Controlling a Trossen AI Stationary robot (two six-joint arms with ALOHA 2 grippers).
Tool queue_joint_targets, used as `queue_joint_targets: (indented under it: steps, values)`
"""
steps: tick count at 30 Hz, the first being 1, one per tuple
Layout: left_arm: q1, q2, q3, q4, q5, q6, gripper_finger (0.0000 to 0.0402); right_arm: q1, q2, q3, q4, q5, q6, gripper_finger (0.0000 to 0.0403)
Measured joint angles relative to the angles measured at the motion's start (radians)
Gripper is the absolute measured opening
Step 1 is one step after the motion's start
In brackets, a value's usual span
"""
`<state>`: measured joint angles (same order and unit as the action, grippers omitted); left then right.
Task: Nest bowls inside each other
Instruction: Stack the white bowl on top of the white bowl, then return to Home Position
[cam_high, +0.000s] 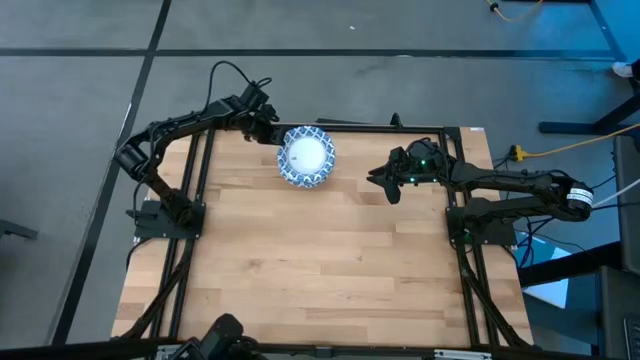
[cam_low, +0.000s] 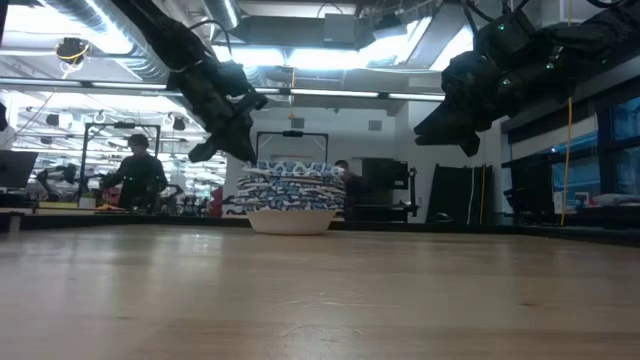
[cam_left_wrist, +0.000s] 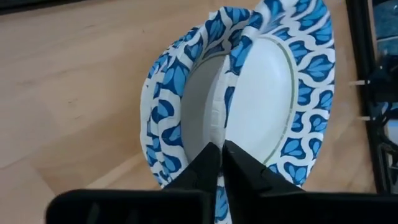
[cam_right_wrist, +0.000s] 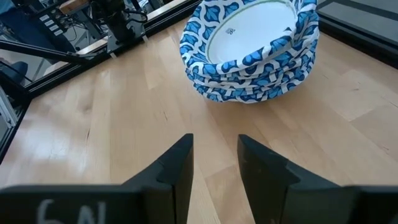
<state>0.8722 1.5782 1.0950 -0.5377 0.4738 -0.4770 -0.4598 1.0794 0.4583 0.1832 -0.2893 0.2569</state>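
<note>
A stack of several blue-and-white patterned bowls (cam_high: 305, 157) stands on its base near the table's far edge, also seen in the low view (cam_low: 290, 195) and the right wrist view (cam_right_wrist: 252, 53). My left gripper (cam_high: 272, 135) is at the stack's left far side, shut on the top bowl (cam_left_wrist: 267, 93), which sits tilted in the stack. My right gripper (cam_high: 385, 182) hovers open above the table to the right of the stack, its fingers (cam_right_wrist: 214, 155) pointing toward it and touching nothing. My left gripper (cam_left_wrist: 222, 158) pinches the top bowl's rim (cam_left_wrist: 219, 124) on the stack's left far side, one finger inside the bowl and one outside. The fingers slant down from the table's far left. The rim is bent up at the hold, and the bowl rests tilted in the bowls below.
A black metal frame (cam_high: 200, 180) borders the wooden table on the left, far and right sides. The near and middle parts of the table top (cam_high: 320, 260) are bare wood. People and benches (cam_low: 135, 175) show in the room beyond the far edge.
</note>
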Motion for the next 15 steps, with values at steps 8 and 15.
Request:
queue_joint_targets:
  steps: [8,15]
  values:
    - [0.001,0.0,0.0,0.01,-0.02,0.035,0.0096,0.0,0.0,0.0,-0.001,0.0,-0.003,0.0126]
    - [0.037,-0.015,0.0,0.011,-0.115,0.097,0.0169,0.0,0.0,0.0,-0.002,0.0,-0.003,0.0126]
